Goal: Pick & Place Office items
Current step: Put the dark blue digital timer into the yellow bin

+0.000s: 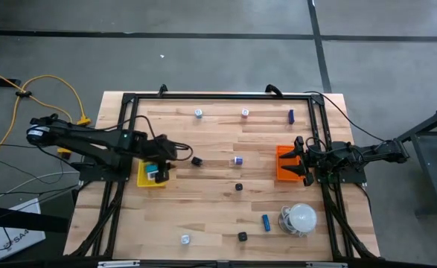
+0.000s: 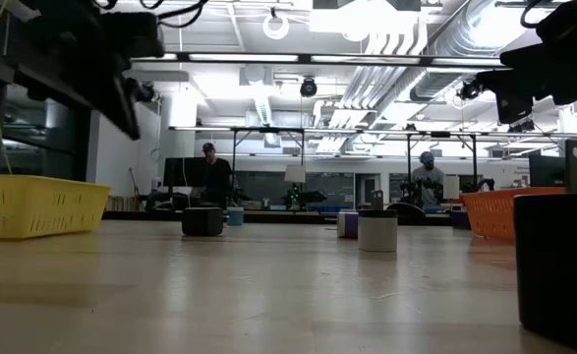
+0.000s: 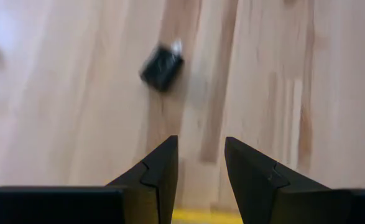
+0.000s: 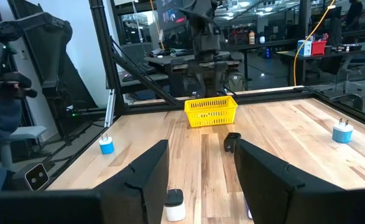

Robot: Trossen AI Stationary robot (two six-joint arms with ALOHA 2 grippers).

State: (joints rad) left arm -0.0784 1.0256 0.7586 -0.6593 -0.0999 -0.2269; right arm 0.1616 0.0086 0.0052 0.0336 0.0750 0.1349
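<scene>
I have the left gripper (image 1: 175,152) hanging just past the yellow tray (image 1: 151,177), its jaws part open with nothing between them. My nearest target is the small black block (image 1: 196,161) lying a little beyond the fingertips on bare wood, clear of everything else. In the left wrist view that block (image 3: 161,67) is blurred, so I can only guess at a pale mark on one corner. I judge it light, stiff and rather smooth, so I would close on two opposite flat sides, low down, and expect it to skate if one finger touches first.

The other office items are scattered well apart: a white-silver round bit (image 1: 198,113) and another (image 1: 245,112) near the far rail, a purple stick (image 1: 291,115) by the far right corner, a blue stick (image 1: 266,222) just beside the white dome (image 1: 301,218), and more black blocks (image 1: 239,187) in the middle. The right gripper (image 1: 302,158) waits at the orange tray (image 1: 285,165), jaws part open and empty.

Room is generous around the block; my limits are the yellow tray's wall under the wrist and the black frame rail (image 1: 218,96) round the table
</scene>
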